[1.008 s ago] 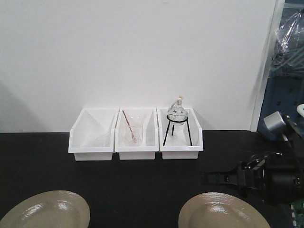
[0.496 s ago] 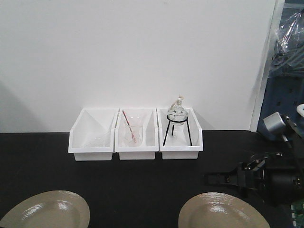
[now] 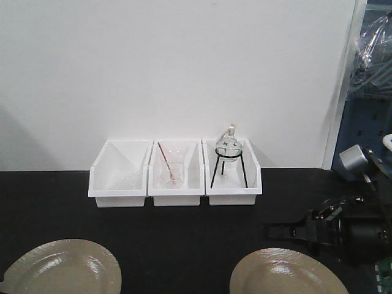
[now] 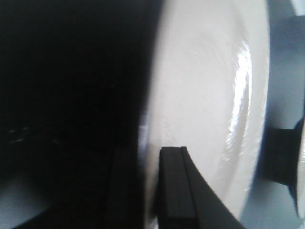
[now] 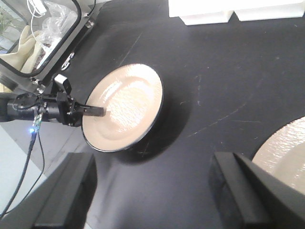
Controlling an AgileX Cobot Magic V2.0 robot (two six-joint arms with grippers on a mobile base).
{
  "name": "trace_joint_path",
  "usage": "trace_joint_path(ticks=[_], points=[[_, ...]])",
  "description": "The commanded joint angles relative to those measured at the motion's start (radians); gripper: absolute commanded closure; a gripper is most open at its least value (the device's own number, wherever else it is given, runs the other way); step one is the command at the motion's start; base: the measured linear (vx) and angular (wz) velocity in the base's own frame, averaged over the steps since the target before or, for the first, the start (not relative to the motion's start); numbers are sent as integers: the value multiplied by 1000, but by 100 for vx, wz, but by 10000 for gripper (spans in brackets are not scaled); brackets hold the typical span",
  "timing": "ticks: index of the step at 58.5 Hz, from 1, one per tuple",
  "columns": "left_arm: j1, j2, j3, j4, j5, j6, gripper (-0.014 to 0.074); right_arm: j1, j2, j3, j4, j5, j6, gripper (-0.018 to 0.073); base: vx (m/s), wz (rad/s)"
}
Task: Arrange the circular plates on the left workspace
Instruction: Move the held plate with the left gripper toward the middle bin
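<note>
Of two round beige plates, the right one lies on the black countertop (image 3: pixel 184 239) and the left one is held raised off it. The left plate (image 3: pixel 61 269) is at the front left, the right plate (image 3: pixel 285 272) at the front right. In the left wrist view my left gripper (image 4: pixel 147 157) is shut on the left plate's (image 4: pixel 209 105) rim, one finger (image 4: pixel 174 186) on top and one below. The right wrist view shows that plate (image 5: pixel 124 105) held at its left edge by the left gripper (image 5: pixel 93 111), with a shadow under it. My right gripper (image 3: pixel 275 231) is open and empty (image 5: pixel 152 191), just behind the right plate (image 5: pixel 286 148).
Three white bins (image 3: pixel 174 177) stand in a row by the back wall; the middle holds a glass beaker with a red rod, the right a flask on a tripod. A clear-lidded case (image 5: pixel 43 28) sits past the countertop's left edge.
The left plate has shifted up and to the right in the front view. The right arm and right plate have hardly moved.
</note>
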Motion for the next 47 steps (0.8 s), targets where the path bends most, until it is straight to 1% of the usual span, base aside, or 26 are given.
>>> trace_joint_path(ticks=[1,14,20,27,36,39,44,47], points=[[-8,-43,-22,-34,33,8,606,-5,-21,-34,55,4,-5,58,0,0],[-9,-48,-22,-138,109,8,599,-5,-21,-34,55,4,-5,115,0,0],[-29,-48,-22,-199,149,8,596,-5,-21,-34,55,3,-6,121,0,0],[-94,-48,-22,-277,159,8,596,-5,-21,-34,55,3,-6,121,0,0],[-211,-48,-23,-411,124,8,596,-5,-21,-34,55,0,-6,121,0,0],[-252,-46,-23,-466,95,10,596,-5,-21,-34,55,0,-6,121,0,0],[-300,-47,-23,-539,34,11,596,-5,-21,-34,55,0,-6,121,0,0],[-322,-47,-24,-565,4,8,596,-5,-21,-34,55,0,-6,121,0,0]])
